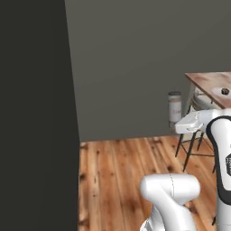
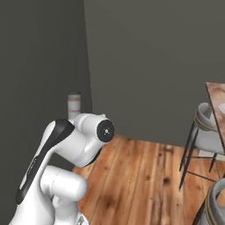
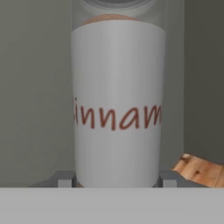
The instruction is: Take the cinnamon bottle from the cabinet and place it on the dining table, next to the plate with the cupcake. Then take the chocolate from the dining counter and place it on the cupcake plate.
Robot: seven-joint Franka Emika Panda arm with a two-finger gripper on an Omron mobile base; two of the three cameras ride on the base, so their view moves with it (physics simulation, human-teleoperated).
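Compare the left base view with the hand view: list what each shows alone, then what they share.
Left base view alone: the dining table corner with the plate and the dark cupcake, and a stool below it.

Hand view alone: the red lettering on the label.

Both: the cinnamon bottle, upright, carried by the gripper, the grey wall, the wooden floor.

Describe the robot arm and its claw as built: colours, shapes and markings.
The arm is glossy white, made of rounded tubular links with bulbous joints. A long black panel runs along one link, and a round dark cap with a small mark closes a joint. The claw shows small grey, blocky fingertips.
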